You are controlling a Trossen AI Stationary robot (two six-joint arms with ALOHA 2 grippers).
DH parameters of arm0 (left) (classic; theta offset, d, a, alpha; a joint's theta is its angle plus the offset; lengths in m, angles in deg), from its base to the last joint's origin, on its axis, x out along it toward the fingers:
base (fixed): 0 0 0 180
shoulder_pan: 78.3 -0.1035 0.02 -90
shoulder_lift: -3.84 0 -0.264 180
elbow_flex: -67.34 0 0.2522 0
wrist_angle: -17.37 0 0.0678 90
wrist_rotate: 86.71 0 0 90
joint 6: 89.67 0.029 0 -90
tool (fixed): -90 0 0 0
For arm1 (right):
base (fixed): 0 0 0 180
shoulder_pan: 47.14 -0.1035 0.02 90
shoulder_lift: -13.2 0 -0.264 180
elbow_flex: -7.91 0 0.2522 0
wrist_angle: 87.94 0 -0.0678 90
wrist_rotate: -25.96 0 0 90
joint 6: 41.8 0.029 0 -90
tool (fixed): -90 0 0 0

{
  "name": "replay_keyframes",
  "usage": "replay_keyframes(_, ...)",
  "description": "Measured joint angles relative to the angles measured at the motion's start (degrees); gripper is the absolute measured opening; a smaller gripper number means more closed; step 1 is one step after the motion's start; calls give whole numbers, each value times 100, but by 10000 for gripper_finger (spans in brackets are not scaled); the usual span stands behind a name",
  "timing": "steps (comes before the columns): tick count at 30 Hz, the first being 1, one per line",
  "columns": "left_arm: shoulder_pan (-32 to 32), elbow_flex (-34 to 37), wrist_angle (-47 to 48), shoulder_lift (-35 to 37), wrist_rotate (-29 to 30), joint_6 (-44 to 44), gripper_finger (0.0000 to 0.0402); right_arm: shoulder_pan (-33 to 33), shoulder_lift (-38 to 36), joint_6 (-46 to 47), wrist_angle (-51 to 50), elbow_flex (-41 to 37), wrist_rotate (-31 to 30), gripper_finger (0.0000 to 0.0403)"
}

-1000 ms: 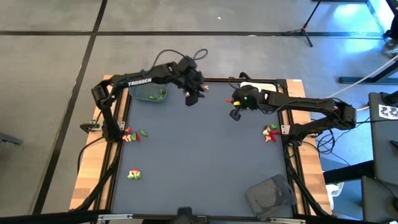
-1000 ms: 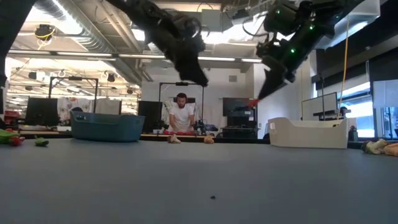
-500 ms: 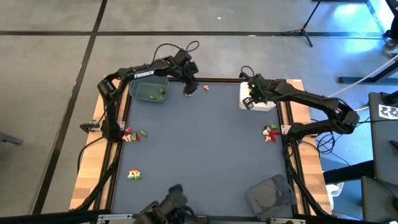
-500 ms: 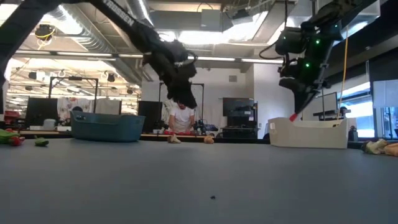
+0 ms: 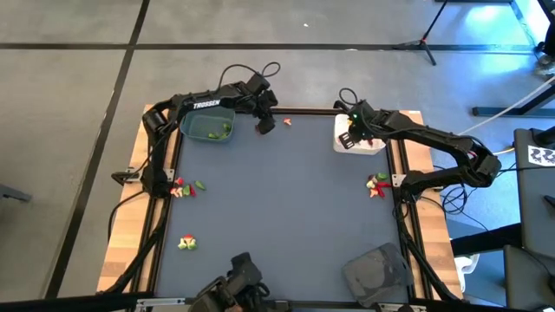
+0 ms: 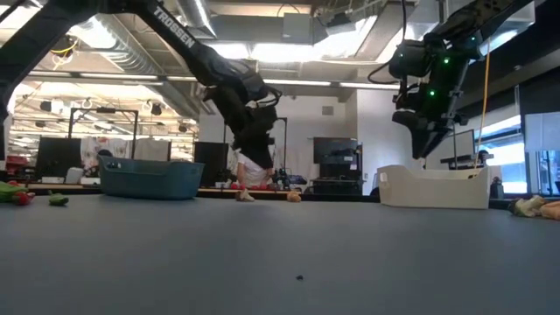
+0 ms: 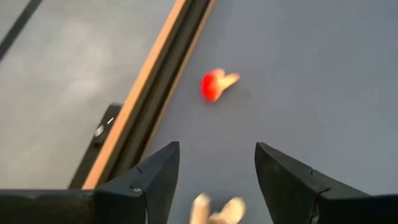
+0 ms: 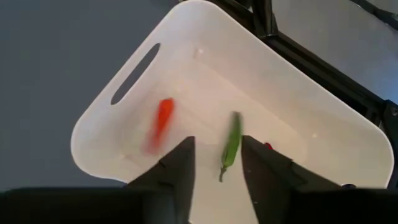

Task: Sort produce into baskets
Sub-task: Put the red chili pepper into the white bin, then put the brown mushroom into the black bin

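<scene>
While the high view shows the left gripper (image 5: 264, 124) beside the blue-grey tub (image 5: 208, 124), the right gripper (image 5: 351, 137) hangs over the white tub (image 5: 371, 144). Left wrist: parted empty jaws above a pale tan piece (image 7: 217, 210), a red piece (image 7: 214, 84) ahead. Right wrist: spread jaws, empty; a red piece (image 8: 163, 117) and green pod (image 8: 232, 144) lie in the tub.

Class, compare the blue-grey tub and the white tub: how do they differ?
The blue-grey tub sits at the table's far left, beside the left gripper; the white tub sits far right, under the right gripper. The blue-grey one holds green pieces; the white one a red and a green piece. Both are small rounded bins.
</scene>
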Motion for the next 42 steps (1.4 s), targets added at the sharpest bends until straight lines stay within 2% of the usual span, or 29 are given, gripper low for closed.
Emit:
replay_keyframes(4, -35, 0, 366, 1, 133, 231, 207, 0, 0, 14, -34, 0, 100, 174)
replay_keyframes(8, -64, 0, 708, 1, 136, 346, 207, 0, 0, -46, -37, 0, 148, 193)
replay_keyframes(30, -91, 0, 1164, -419, -2, 1208, 205, -2, 0, -215, -43, -4, 307, 191)
replay_keyframes(35, -52, -17, 1142, -731, -11, 1444, 166, -2, 0, -344, -34, -4, 310, 191)
replay_keyframes(42, -19, -13, 1071, -742, -103, 1470, 55, -89, -21, -388, -177, 32, 594, 191)
